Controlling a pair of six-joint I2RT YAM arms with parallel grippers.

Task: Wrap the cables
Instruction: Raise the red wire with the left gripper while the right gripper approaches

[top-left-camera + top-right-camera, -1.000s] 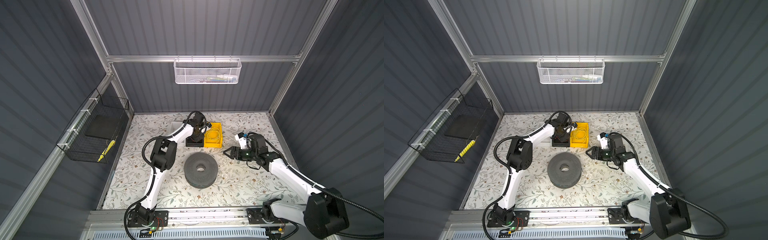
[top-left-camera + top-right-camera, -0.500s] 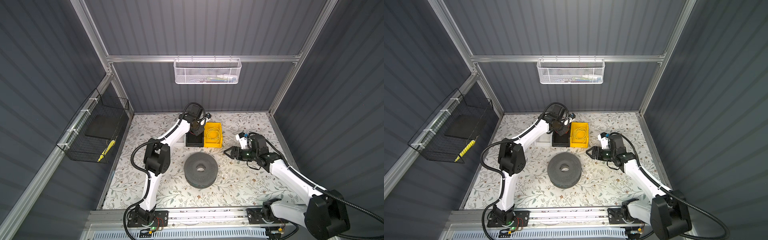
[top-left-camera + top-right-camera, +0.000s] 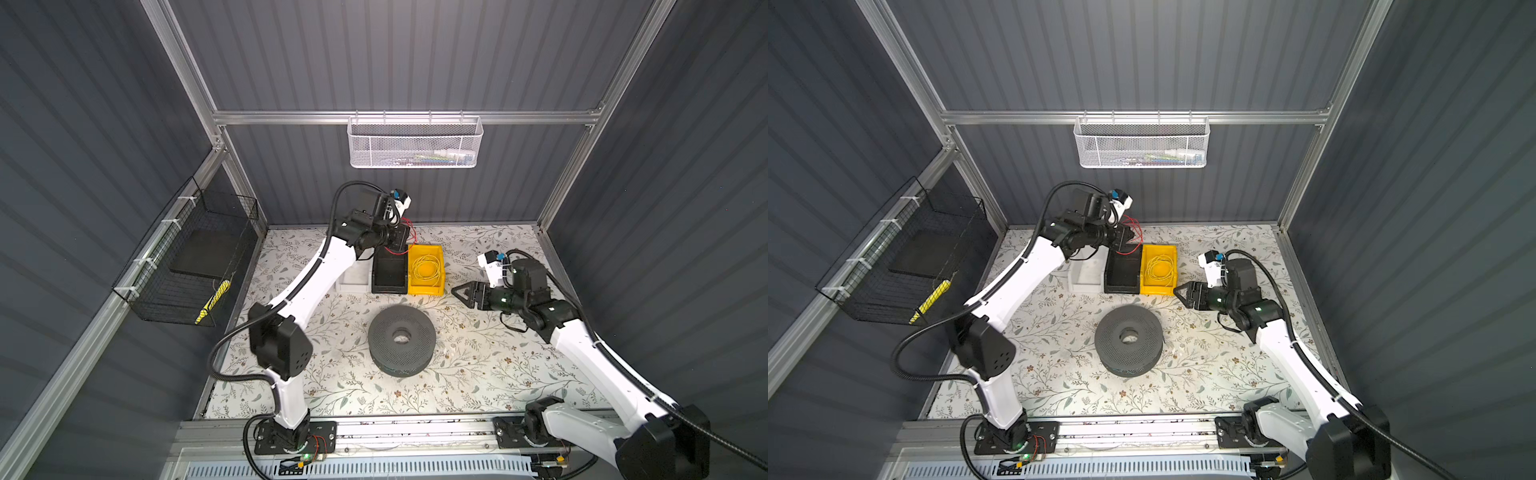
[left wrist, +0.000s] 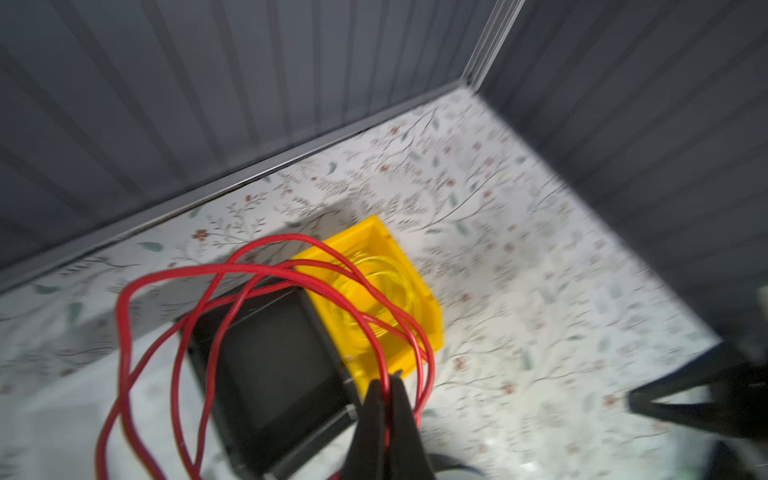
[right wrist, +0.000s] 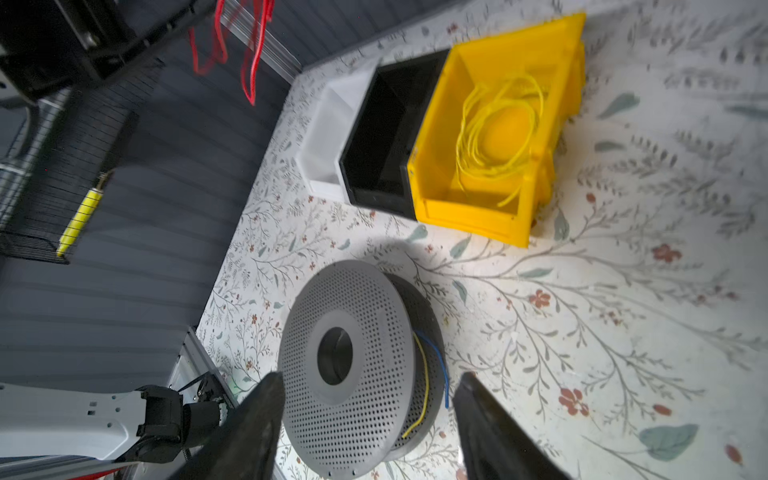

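Now, left gripper: raised over the far end of the black bin, close to the back wall; its two fingers are pinched tight on a strand of the red cable.
Red cable: off the table, hanging from that pinch in several loose, springy loops above the black bin and the edge of the yellow bin. In both top views it shows as a small red tangle at the gripper. Its lowest loop may brush the black bin's far rim, but the views are too small and blurred to settle that.
Right gripper: raised well above the table just right of the yellow bin, pointing left; fingers spread wide with nothing between them.
Spool: grey, perforated, lying flat at mid-table, nearer than the bins; short ends of a yellow wire and a blue wire sit between its flanges.
Bins: white bin, black bin and yellow bin stand side by side, left to right, touching.
Yellow cable: coiled loosely inside the yellow bin.
Black bin interior: looks bare.
Table: floral-patterned surface.
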